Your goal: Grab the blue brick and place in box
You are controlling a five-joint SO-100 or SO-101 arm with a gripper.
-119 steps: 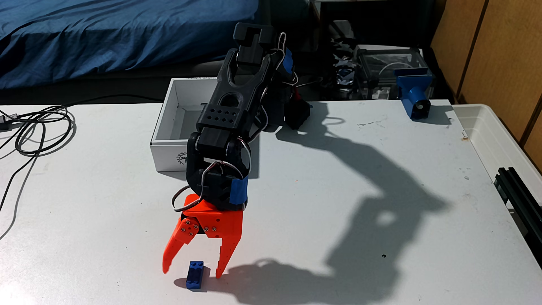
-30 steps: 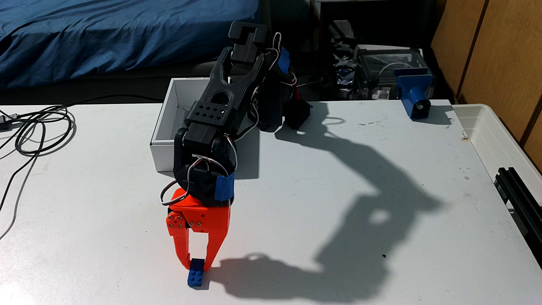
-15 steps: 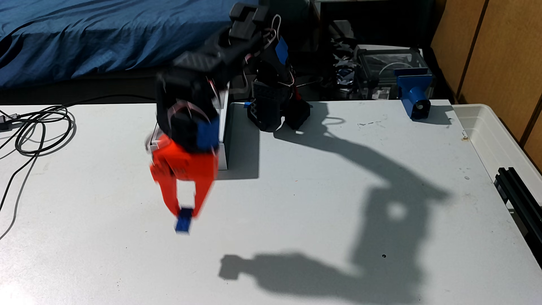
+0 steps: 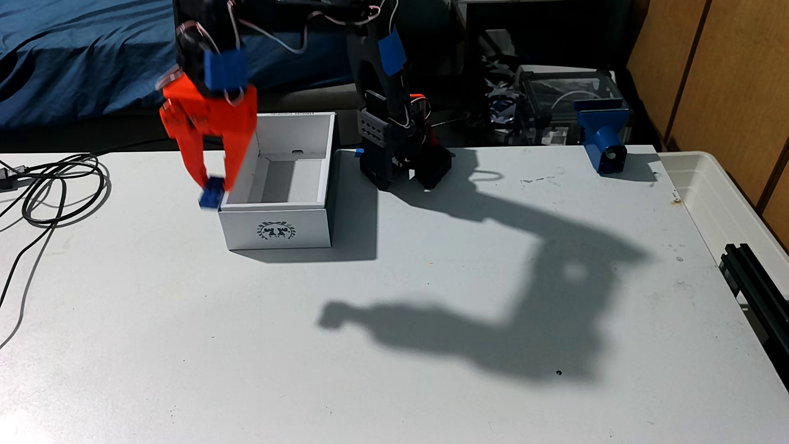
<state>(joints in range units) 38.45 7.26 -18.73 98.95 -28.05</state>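
Now: gripper [image 4: 213,181] clamps blue brick [image 4: 211,194] by its top | hangs beside box [image 4: 277,222] left wall | risk: released there, brick falls outside.

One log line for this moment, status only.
end effector: shut on small blue plastic brick | brick: airborne, beside white cardboard box left rim | placement: pending

Arm [image 4: 299,8] upper links chopped by top edge; gripper [image 4: 213,181] and blue brick [image 4: 211,194] motion-blurred, studs unreadable.
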